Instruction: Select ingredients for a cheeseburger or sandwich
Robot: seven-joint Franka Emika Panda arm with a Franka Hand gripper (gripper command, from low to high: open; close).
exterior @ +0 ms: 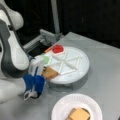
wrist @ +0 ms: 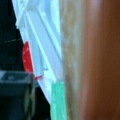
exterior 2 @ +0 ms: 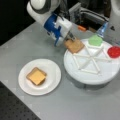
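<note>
No readable writing or labels on anything. Divided white tray on grey table: tan-brown toast square in compartment at tray edge nearest arm, green lettuce piece in neighbouring compartment, red tomato disc one further round. White paper plate beside tray carries yellow cheese square atop brown piece. Gripper angled down from blue-and-white wrist, fingers at toast square; wrist view half filled by toast surface. Cannot tell whether jaws grip it.
</note>
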